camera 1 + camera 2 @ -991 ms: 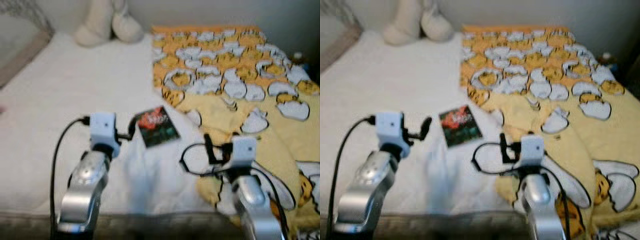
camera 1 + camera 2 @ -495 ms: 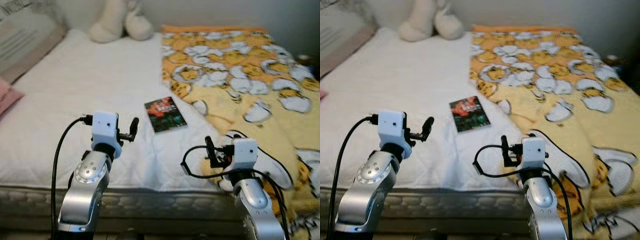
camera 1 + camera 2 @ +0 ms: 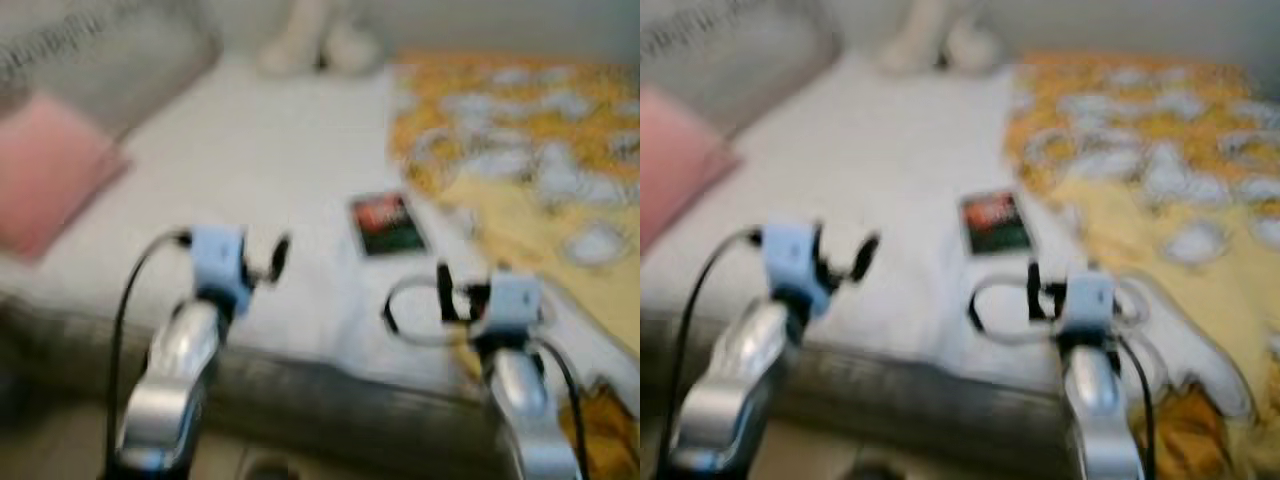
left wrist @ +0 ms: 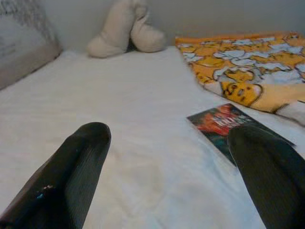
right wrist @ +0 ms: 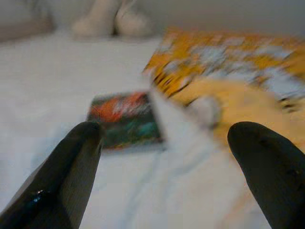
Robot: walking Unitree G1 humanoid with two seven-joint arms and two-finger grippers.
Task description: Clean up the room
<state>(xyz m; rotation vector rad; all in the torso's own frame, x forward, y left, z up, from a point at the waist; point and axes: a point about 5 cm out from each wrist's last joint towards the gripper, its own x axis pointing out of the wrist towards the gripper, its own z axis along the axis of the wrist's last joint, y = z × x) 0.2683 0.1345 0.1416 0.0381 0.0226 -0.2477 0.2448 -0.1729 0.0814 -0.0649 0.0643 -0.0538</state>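
A dark book (image 3: 387, 224) with a red and green cover lies flat on the white bed (image 3: 290, 160), beside the edge of a yellow patterned blanket (image 3: 530, 170). The book (image 4: 228, 126) lies ahead of my left gripper (image 4: 171, 157), which is open and holds nothing. My left gripper (image 3: 277, 258) hovers over the bed's near edge, left of the book. In the right wrist view the book (image 5: 126, 119) shows between the spread fingers of my right gripper (image 5: 167, 162), also open. My right gripper (image 3: 448, 295) is raised near the blanket's edge. Both eye views are blurred.
A cream plush toy (image 4: 125, 29) sits at the head of the bed against the wall. A pink pillow (image 3: 45, 170) and a grey pillow (image 3: 100, 50) lie at the bed's left. The mattress's grey front side (image 3: 330, 400) runs below the grippers.
The whole picture has shifted and blurred: the camera swung left, bringing the pink pillow into view. Both arms hold the same pose with their fingers apart.
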